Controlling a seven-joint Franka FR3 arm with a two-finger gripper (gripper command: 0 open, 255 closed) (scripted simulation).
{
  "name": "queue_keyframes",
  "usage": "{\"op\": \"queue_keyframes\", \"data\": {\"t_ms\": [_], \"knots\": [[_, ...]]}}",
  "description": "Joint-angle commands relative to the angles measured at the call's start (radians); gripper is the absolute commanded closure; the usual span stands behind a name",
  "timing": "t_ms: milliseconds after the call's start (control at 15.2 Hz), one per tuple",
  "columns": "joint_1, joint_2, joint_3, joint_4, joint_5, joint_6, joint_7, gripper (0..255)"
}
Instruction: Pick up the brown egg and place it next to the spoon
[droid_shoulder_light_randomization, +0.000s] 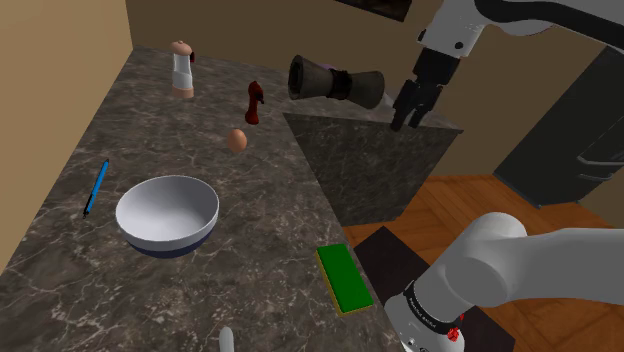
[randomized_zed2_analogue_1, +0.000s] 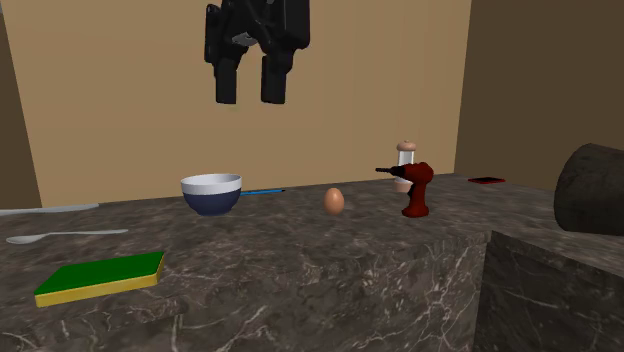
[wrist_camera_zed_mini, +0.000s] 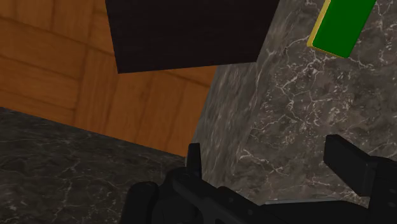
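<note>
Brown and oval, the small egg (droid_shoulder_light_randomization: 237, 140) sat on the dark marbled counter (droid_shoulder_light_randomization: 70, 270), well apart from the long grey spoon (randomized_zed2_analogue_1: 70, 235). The all-black gripper (randomized_zed2_analogue_1: 250, 92) hung high, fingers spread, empty; an off-centre pinch might roll the egg away.

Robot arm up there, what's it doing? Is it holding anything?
It isn't holding anything. The gripper hangs open, high above the counter. The egg sits on the counter between the bowl and the red drill, with nothing touching it. The spoon lies farther off, near the green sponge.
</note>
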Motion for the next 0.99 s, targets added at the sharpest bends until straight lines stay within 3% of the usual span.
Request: {"op": "queue_keyframes", "data": {"t_ms": [0, 462, 924], "knots": [[0.0, 0.0, 0.0, 0.0, 0.0, 0.0, 0.0, 0], [0.032, 0.146, 0.045, -0.042, 0.049, 0.247, 0.032, 0], [0.062, 0.338, 0.089, -0.015, 0.085, 0.474, 0.057, 0]]}}
